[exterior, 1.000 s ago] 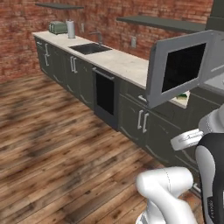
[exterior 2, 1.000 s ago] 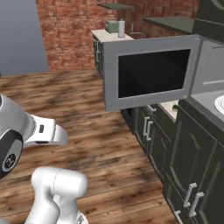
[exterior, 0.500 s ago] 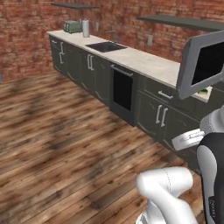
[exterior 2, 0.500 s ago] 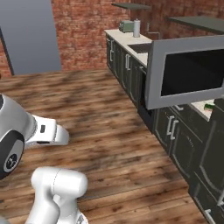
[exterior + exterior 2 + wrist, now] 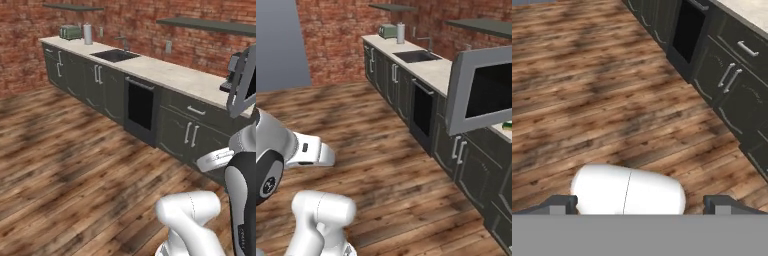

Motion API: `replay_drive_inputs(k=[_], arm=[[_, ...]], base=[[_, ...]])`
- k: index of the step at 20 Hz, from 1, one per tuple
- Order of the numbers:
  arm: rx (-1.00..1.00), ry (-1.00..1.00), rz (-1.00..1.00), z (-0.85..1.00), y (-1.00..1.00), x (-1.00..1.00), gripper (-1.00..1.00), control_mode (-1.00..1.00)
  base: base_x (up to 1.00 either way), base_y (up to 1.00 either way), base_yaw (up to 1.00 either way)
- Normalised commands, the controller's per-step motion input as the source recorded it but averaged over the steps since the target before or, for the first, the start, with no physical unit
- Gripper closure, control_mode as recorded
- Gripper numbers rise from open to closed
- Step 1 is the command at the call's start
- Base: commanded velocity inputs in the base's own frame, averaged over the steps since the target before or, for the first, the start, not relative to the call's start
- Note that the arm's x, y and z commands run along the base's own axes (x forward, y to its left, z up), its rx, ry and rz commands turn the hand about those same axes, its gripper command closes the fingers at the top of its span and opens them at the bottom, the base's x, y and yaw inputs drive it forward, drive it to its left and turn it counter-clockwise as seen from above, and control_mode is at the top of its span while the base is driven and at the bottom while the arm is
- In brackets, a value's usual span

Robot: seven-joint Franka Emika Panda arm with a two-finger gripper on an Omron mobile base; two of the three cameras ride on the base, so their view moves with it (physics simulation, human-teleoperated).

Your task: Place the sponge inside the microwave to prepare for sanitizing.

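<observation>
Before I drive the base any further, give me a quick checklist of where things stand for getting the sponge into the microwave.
1. Microwave door open: ok, it is swung out over the counter.
2. Sponge located: cannot tell; only a green sliver shows on the counter behind the door.
3. Gripper open and empty: ok, fingertips wide apart, nothing between them.
4. Gripper near sponge: not ok, it points at the wooden floor.
5. Microwave cavity free: cannot tell.
</observation>
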Motion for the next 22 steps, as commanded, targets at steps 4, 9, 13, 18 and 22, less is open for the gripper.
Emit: replay_drive_inputs(k=[4, 9, 13, 18, 22], arm=[[0.0, 0.0, 0.0, 0.0, 0.0, 0.0, -1.0, 1.0], [0.0, 0.0, 0.0, 0.0, 0.0, 0.0, -1.0, 1.0], [0.0, 0.0, 0.0, 0.0, 0.0, 0.0, -1.0, 1.0], [0.0, 0.0, 0.0, 0.0, 0.0, 0.0, -1.0, 1.0], [0.0, 0.0, 0.0, 0.0, 0.0, 0.0, -1.0, 1.0]], base=[[0.72, 0.39, -0.33], [0.72, 0.39, -0.31], [0.74, 0.39, -0.27], [0.75, 0.34, -0.23], [0.72, 0.2, -0.26]])
